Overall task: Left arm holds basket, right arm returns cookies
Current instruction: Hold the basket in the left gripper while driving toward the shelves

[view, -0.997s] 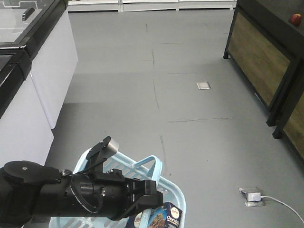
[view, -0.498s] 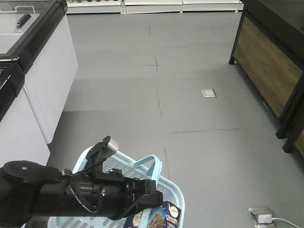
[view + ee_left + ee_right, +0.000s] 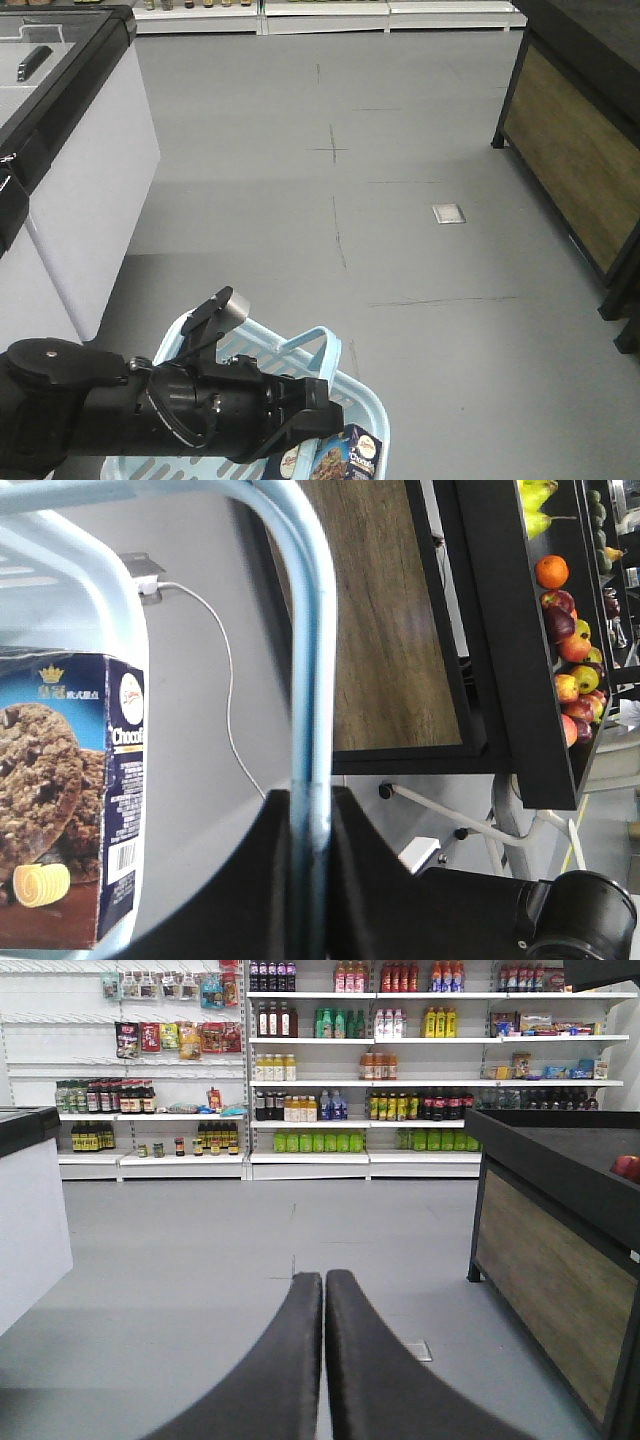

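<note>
The light blue basket (image 3: 372,402) is being held clear of the floor (image 3: 420,200) by the left arm (image 3: 150,412). In the left wrist view the left pincer (image 3: 310,815) is being shown clamped on one thin loop handle (image 3: 305,660). The Chocofello cookie box (image 3: 70,800) is being carried inside the basket, close under the held handle. The right pincer (image 3: 323,1280) is being held with its two fingers pressed together and nothing between them, pointing down the aisle toward the drink shelves (image 3: 330,1070).

The carrying stage is judged to be in hand, since the cookies are not yet being taken out. For the next move, the right pincer's fingers would need to be spread and lowered into the basket over the box's narrow sides. The basket would need to be held level meanwhile.
</note>
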Controlling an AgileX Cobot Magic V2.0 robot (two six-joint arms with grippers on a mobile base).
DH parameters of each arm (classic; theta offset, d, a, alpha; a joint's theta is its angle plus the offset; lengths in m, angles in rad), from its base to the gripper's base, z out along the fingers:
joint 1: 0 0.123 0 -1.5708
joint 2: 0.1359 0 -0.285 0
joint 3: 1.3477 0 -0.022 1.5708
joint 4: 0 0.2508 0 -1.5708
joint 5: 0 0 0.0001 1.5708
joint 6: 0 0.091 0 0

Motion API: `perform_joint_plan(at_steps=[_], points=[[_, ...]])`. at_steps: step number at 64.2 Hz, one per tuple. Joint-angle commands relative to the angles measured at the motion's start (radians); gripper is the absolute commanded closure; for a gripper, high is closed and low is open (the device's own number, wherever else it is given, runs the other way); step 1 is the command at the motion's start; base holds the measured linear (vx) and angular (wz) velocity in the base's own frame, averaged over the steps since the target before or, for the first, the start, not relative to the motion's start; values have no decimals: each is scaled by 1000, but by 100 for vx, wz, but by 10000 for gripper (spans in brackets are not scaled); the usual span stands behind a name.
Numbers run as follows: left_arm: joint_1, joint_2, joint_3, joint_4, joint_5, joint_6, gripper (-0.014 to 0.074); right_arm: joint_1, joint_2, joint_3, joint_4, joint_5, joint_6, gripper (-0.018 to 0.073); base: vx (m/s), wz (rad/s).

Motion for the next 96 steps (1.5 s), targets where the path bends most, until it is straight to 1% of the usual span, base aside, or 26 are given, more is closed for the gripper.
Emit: perform_joint_plan(at_steps=[1, 61, 96], points=[[-4, -42, -28, -56, 41, 7, 603, -5, -12, 3, -1, -76, -4, 567, 25, -5], [-4, -42, -28, -56, 41, 7, 603, -5, -12, 3, -2, -74, -4, 567, 26, -7], [-4, -42, -28, -56, 41, 7, 603, -5, -12, 3, -1, -76, -4, 567, 29, 10]])
